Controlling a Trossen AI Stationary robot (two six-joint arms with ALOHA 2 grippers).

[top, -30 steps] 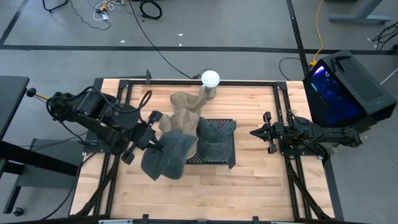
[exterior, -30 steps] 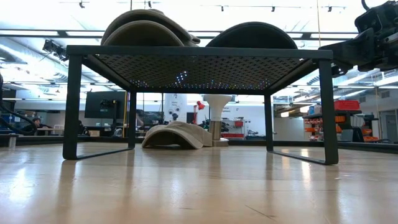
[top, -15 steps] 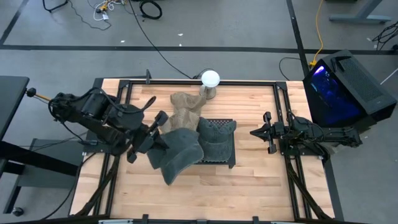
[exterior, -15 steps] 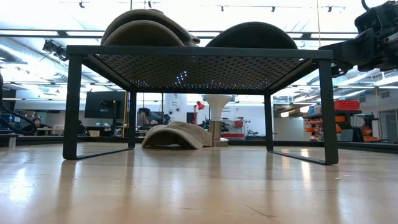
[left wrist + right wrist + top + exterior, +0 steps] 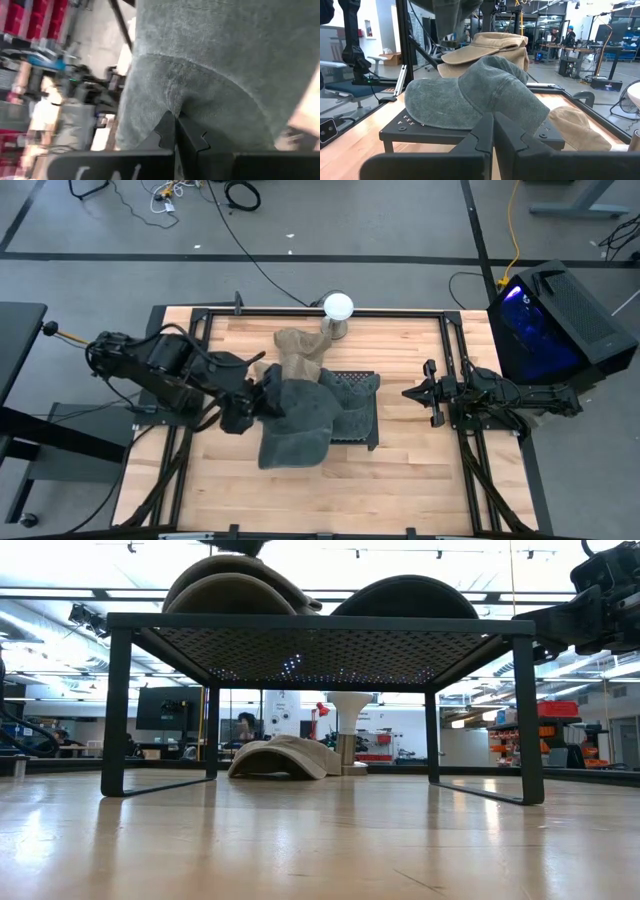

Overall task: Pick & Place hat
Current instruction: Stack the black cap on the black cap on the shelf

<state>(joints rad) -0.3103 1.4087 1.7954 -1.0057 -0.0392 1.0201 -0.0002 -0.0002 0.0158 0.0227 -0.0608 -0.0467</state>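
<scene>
My left gripper [image 5: 257,402] is shut on a grey cap [image 5: 297,423], which hangs over the left part of the black mesh rack [image 5: 368,442]. In the right wrist view that cap [image 5: 451,14] shows above a tan hat [image 5: 487,45] resting on the rack. A second grey cap [image 5: 352,394] lies on the rack top. Another tan hat [image 5: 300,352] lies on the table behind the rack, beside a white ball stand [image 5: 338,307]. My right gripper [image 5: 408,393] waits shut, to the right of the rack. My left gripper pinches the grey cap's cloth between its two fingers at the cap's left edge [image 5: 172,102], coming slanted downward from the table's left. The cap is lifted clear, and its lower edge [image 5: 236,545] hangs just above the tan hat on the rack.
The rack stands in the table's middle on thin legs [image 5: 116,710]. A tan hat [image 5: 284,756] lies on the wood behind it. A black frame [image 5: 300,311] borders the table. Bare wood [image 5: 330,490] lies toward the near edge.
My left gripper has moved toward the table's right, carrying the grey cap from beside the rack's near left corner to over the rack. The cap has swung round as it went and now covers the rack's left part.
</scene>
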